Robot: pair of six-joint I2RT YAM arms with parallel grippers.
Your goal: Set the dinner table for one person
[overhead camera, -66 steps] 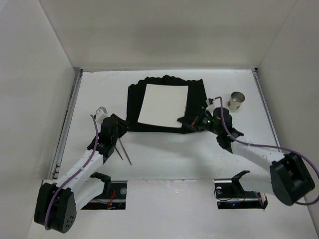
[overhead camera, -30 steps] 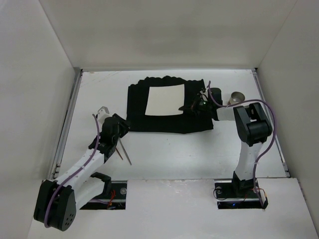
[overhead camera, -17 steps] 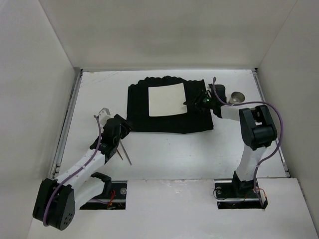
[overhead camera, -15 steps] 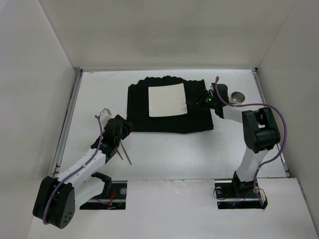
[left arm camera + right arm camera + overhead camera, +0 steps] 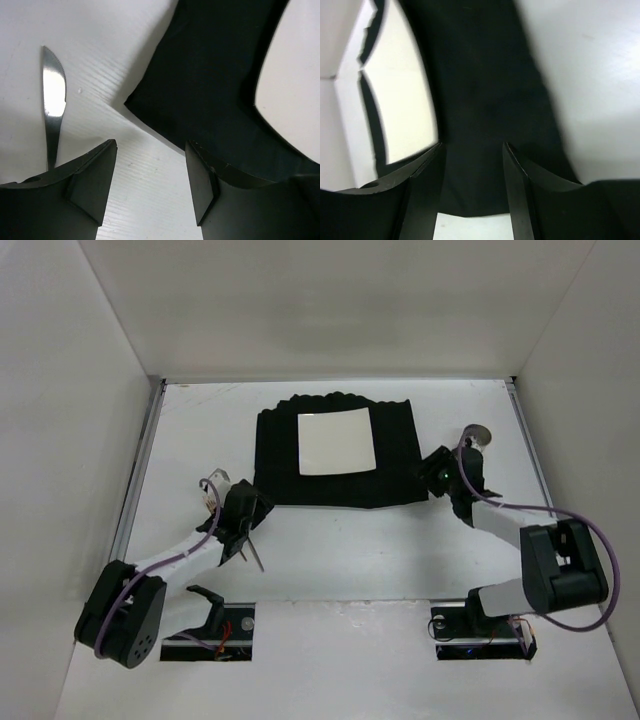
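Dinner table spans beneath your arms, carrying black mat and plate at its far middle; left gripper spread, empty, beside knife; right gripper spread, empty, over mat's right edge.

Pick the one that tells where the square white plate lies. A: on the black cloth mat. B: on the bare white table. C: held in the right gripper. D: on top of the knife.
A: in the top view the white plate lies flat on the black cloth mat, dark cloth showing around all its edges.
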